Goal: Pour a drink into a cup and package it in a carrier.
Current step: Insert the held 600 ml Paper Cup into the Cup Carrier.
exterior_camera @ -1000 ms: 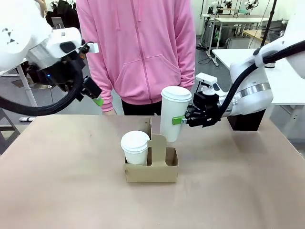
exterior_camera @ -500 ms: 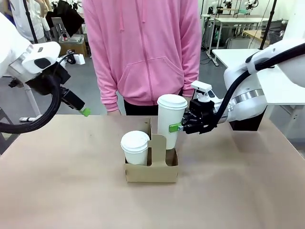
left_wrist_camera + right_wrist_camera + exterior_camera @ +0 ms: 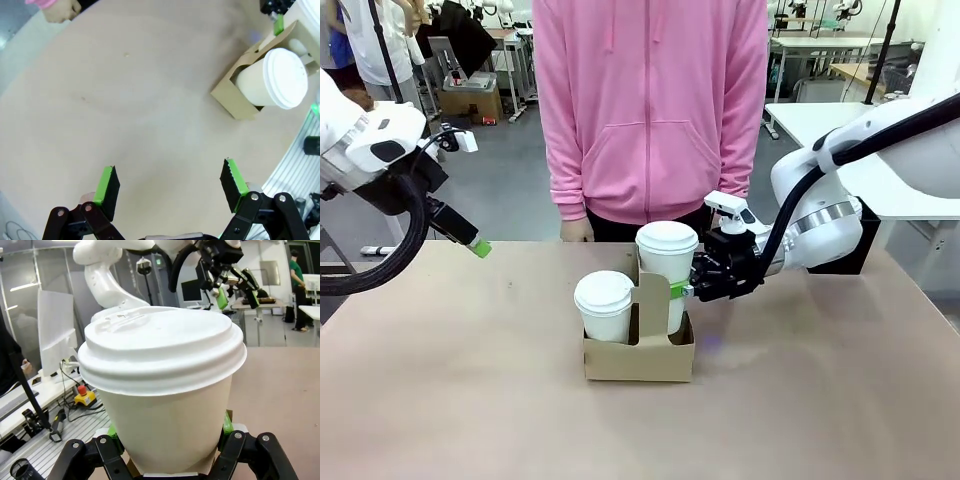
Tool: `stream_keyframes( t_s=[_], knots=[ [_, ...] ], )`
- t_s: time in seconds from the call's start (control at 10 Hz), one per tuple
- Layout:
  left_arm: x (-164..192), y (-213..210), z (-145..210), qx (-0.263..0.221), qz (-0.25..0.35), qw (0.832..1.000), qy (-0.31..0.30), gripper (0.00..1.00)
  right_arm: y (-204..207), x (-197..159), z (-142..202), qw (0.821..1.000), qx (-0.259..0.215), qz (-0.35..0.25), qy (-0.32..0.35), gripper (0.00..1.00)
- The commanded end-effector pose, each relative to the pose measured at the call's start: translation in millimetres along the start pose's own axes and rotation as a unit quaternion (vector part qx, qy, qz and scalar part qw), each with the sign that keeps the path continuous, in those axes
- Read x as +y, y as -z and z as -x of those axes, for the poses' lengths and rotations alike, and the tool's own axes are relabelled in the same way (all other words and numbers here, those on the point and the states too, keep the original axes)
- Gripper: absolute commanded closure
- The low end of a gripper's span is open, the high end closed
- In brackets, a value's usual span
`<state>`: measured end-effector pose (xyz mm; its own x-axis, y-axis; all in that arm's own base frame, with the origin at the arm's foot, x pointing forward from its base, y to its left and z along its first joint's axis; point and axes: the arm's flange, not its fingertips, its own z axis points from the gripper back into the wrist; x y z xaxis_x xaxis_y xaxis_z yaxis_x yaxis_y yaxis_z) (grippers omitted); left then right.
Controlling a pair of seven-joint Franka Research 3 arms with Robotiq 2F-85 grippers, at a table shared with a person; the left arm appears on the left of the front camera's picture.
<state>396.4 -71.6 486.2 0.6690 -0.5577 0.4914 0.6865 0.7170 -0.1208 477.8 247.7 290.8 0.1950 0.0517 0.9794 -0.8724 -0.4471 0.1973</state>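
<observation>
Lowered since a moment ago, the tall white cup is now on its way down into the right-hand hole of the brown cardboard carrier, where earlier it hung above that hole. Clenched on the cup from the right side is the right gripper, one green pad showing against the paper wall. From the right wrist view, the cup stands close between the two black fingers, its white plastic lid on top.

Another lidded white cup, shorter-looking, stands in the left-hand hole. Between the two rises the carrier's upright centre handle. The carrier rests near the middle of the tan table.

Over at the far left, the left gripper has drawn back and sunk lower, and hangs above the table edge well apart from the carrier. Its own wrist view shows the green-padded fingers spread wide with nothing between them, the carrier off to the upper right.

Behind the table stands a person in a pink hooded top, one hand at the table's far edge.
</observation>
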Motion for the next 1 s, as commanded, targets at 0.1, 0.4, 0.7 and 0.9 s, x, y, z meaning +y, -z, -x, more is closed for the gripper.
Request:
stream_keyframes(
  t_s=[0.1, 0.4, 0.7, 0.9],
  knots=[
    [-1.0, -1.9, -2.2, -0.003, -0.002, 1.000, 0.006, 0.00, 0.7, -5.8, 18.1, 0.999, 0.028, -0.015, 0.004, 0.20],
    [-1.0, -1.9, -2.2, -0.003, -0.002, 1.000, 0.006, 0.00, 1.9, -0.5, 33.6, 0.999, 0.039, -0.027, 0.000, 0.20],
    [-1.0, -1.9, -2.2, -0.003, -0.002, 1.000, 0.006, 0.00, 4.0, -2.9, 50.1, 0.998, 0.050, -0.031, -0.020, 0.20],
    [-1.0, -1.9, -2.2, -0.003, -0.002, 1.000, 0.006, 0.00, 4.9, -1.9, 55.4, 0.997, 0.060, -0.024, -0.035, 0.20]
  ],
)
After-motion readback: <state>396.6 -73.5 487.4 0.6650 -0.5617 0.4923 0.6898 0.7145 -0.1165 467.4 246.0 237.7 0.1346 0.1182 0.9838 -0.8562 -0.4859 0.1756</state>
